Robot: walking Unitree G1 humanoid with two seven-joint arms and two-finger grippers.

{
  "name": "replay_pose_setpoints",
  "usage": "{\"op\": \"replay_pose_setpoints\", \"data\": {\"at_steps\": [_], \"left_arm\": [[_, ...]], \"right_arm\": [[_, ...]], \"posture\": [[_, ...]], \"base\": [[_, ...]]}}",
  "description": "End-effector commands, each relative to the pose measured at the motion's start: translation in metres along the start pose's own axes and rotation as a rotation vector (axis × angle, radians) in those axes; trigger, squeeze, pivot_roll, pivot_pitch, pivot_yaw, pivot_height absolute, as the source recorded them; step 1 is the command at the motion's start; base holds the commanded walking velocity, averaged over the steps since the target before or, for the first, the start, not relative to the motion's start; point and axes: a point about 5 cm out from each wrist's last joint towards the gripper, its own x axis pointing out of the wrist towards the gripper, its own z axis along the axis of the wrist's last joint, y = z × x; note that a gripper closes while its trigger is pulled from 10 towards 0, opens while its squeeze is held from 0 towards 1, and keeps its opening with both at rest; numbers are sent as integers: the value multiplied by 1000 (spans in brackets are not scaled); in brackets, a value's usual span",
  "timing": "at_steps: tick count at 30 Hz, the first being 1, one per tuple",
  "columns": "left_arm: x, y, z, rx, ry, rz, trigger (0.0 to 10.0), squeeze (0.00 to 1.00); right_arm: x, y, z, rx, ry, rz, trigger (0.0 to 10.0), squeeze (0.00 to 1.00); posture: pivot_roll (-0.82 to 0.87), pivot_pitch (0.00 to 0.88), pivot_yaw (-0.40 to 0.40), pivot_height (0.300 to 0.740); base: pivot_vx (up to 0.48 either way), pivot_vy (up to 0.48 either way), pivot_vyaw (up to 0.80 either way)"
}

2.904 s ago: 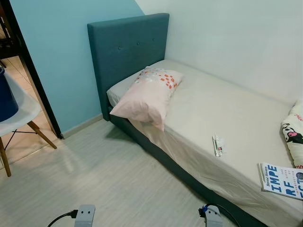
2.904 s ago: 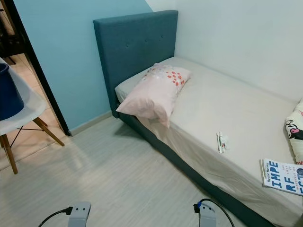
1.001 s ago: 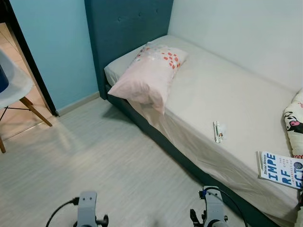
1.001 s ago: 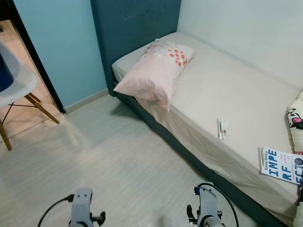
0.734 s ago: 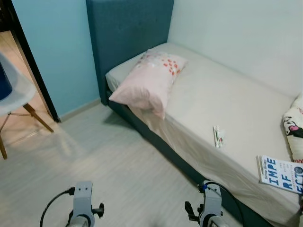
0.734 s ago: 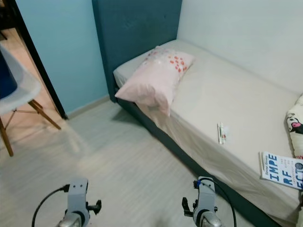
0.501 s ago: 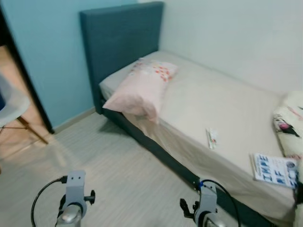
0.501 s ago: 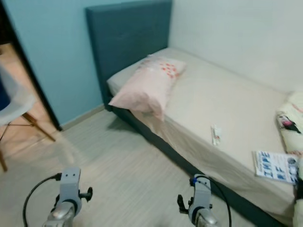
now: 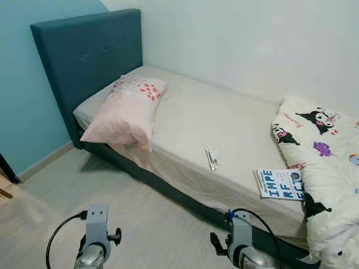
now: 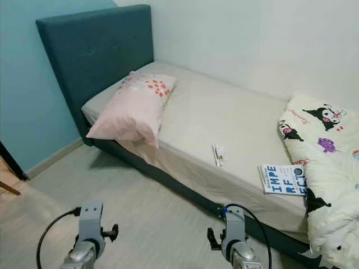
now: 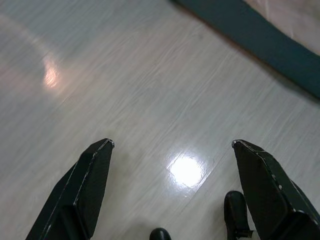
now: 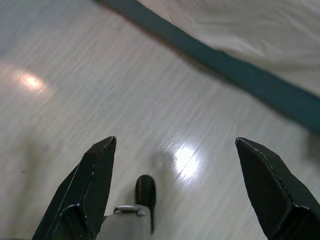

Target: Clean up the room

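A bed [image 9: 190, 120] with a teal headboard [image 9: 90, 56] runs along the white wall. On its beige sheet lie a pink pillow [image 9: 128, 111] hanging over the near edge, a small white tube [image 9: 211, 158], a blue-and-white book [image 9: 280, 184] and a crumpled cartoon-print blanket [image 9: 325, 168] at the right end. My left gripper [image 11: 172, 145] is open over bare floor. My right gripper [image 12: 175, 142] is open too, near the bed's teal base [image 12: 235, 67]. Both arms [image 9: 95, 241] hang low in front of me.
Pale wood-look floor [image 9: 67, 190] stretches between me and the bed. A light blue wall [image 9: 17, 106] stands at the left, with a dark door frame [image 9: 7, 167] at its foot. The blanket spills over the bed's edge toward the floor at the right.
The camera has swung right: the chair and doorway have slid out at the left, and the cartoon blanket has come into view. Nothing on the bed has moved.
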Motion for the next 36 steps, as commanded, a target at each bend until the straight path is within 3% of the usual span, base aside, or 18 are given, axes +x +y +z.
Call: {"op": "replay_pose_setpoints", "data": {"at_steps": [1,8,12,21,23,36], "left_arm": [[-2,6,-7,-8,23,23,10000,0],[-3,26,-3,17,-4,102,10000,0],[-4,45,1,13,-29,151,10000,0],[-4,33,0,6,-42,132,10000,0],[-1,22,9,2,-78,103,10000,0],[6,12,35,-13,-173,60,10000,0]], "right_arm": [[0,0,5,-67,-24,23,10000,0],[3,0,24,-69,-105,63,10000,0],[4,1,30,-93,-112,110,10000,0],[3,6,21,-155,-58,152,10000,0],[3,9,19,-193,-54,164,10000,0],[4,14,27,-240,-87,191,10000,0]], "posture": [[-33,0,-72,740],[-39,0,-78,740],[-32,0,-92,740],[-35,0,-95,740],[-40,0,-95,740],[-53,0,-86,740]], "base": [[0,0,0],[0,0,0],[429,0,0],[472,0,176],[412,0,778],[385,0,117]]}}
